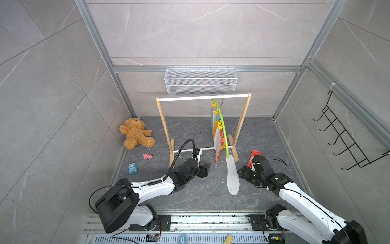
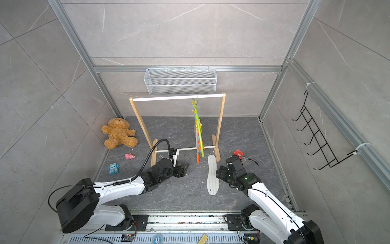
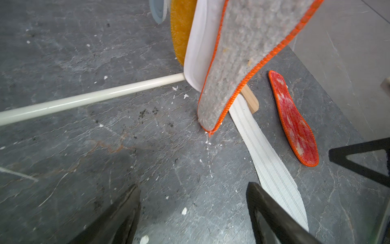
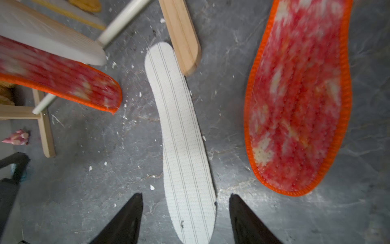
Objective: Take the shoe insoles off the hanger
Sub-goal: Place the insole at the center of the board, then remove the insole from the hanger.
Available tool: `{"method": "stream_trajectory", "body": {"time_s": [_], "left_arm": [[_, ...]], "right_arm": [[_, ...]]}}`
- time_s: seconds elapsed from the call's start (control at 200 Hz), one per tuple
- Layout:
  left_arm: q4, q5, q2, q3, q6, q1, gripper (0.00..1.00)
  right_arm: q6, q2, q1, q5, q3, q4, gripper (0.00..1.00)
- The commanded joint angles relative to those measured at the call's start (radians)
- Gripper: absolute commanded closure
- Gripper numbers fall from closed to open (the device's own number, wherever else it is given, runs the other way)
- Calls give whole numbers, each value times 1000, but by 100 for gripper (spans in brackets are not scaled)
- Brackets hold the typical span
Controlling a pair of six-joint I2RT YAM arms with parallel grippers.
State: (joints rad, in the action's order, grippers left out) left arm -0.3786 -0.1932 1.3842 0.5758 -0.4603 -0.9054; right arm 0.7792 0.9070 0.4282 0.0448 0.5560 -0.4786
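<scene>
The lime-green hanger (image 1: 222,126) hangs by its hook from the rack's white rail, and several shoe insoles are still clipped under it. In the left wrist view these are a grey insole with an orange rim (image 3: 242,63), a white one (image 3: 198,52), an orange-yellow one (image 3: 181,31) and a blue-grey one (image 3: 158,10). A pale striped insole (image 1: 232,177) and a red mesh insole (image 1: 253,156) lie flat on the floor. My right gripper (image 4: 185,195) is open just above the striped insole's (image 4: 183,137) near end. My left gripper (image 3: 192,186) is open over bare floor, short of the hanging insoles.
The wooden rack (image 1: 163,124) stands mid-floor, one foot (image 4: 181,36) beside the striped insole. A teddy bear (image 1: 137,134), a pink toy (image 1: 148,156) and a blue toy (image 1: 132,169) lie at the left. A wire basket (image 1: 200,81) hangs on the back wall, black wire hooks (image 1: 346,137) on the right wall.
</scene>
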Motion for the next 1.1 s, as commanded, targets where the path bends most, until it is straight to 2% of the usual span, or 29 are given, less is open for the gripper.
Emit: {"method": "stream_trajectory", "body": {"time_s": [0.0,0.32,0.789,1.098], "left_arm": [[-171,-48,68,18,72,-33,20],[-417,-88,287,49,103,-52,21],[-547,-153,511,147,92,-55,21],[-544,-195,603,228,92,-59,23]], "right_arm": [[-39,-30,4,-55,70,-35,28],[-92,-60,4,-77,201,-95,24],[-110,-99,5,-73,278,-155,19],[-106,-97,5,-59,281,-153,18]]}}
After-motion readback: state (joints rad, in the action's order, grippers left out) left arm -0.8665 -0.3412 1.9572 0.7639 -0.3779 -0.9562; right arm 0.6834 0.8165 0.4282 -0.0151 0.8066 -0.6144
